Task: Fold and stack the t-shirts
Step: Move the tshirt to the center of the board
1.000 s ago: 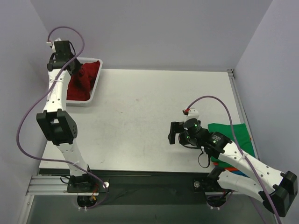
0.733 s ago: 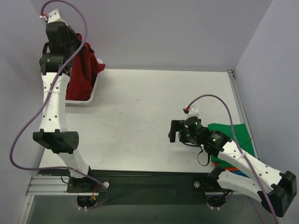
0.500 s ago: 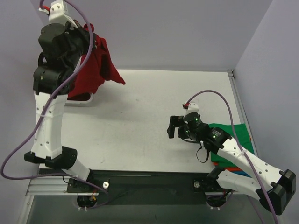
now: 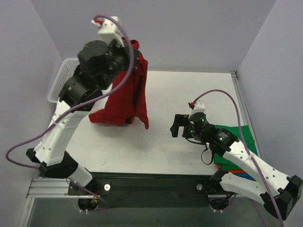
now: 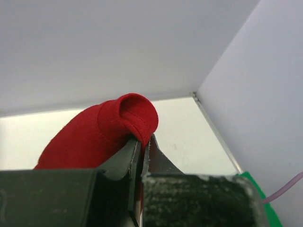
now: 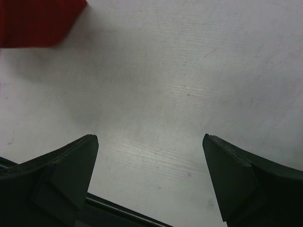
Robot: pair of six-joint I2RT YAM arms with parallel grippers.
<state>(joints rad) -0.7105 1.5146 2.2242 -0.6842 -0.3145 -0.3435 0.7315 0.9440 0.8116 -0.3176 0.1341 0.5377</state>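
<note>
**Fig.: Red tee held aloft by L arm**

Nearest me, the R gripper (image 4: 176,128) sits over the table (image 4: 199,94), fingers wide apart, nothing btwn them. Beside its arm a folded green t-shirt (image 4: 242,137) lies at the table's R edge. Orange and blue layers beneath it are mostly hidden by the arm. Farther out, the L gripper (image 5: 143,142) is clamped on a rolled hem of the deep red t-shirt (image 4: 125,94), which hangs crumpled. I can't tell if its lower edge touches the table. Far L: white basket (image 4: 60,78), partly behind the arm.
</note>
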